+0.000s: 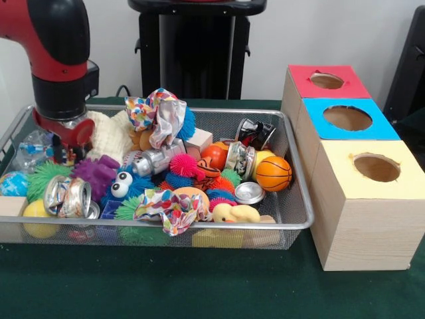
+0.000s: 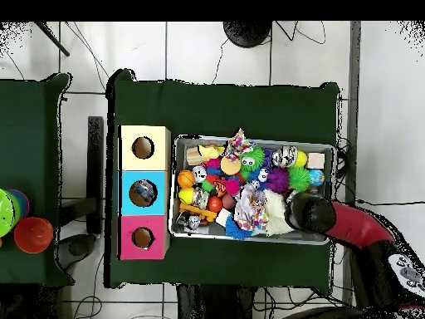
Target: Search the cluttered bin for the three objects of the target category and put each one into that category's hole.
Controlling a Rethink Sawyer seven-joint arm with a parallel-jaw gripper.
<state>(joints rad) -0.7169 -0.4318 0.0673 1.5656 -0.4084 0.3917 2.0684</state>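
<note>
The wire mesh bin [image 1: 300, 199] is full of mixed toys and stands on the green cloth; the overhead view shows it too [image 2: 253, 139]. One see-through plastic bottle [image 1: 30, 150] with a blue-white label lies at the bin's far left end in the front view. My gripper [image 1: 63, 145] is down inside the bin just right of that bottle, under the red and black arm. Whether it touches the bottle is hidden. In the overhead view the arm [image 2: 311, 212] covers that corner of the bin. No other bottle shows in the bin.
Three wooden boxes with round holes stand beside the bin: red [image 1: 329, 81], blue [image 1: 347, 118], yellow [image 1: 376, 167]. Something pale shows inside the blue box's hole [image 2: 143, 193]. Metal cans [image 1: 66, 196], paper wads [image 1: 169, 207], a small basketball [image 1: 273, 173] and a yellow duck [image 1: 236, 212] crowd the bin.
</note>
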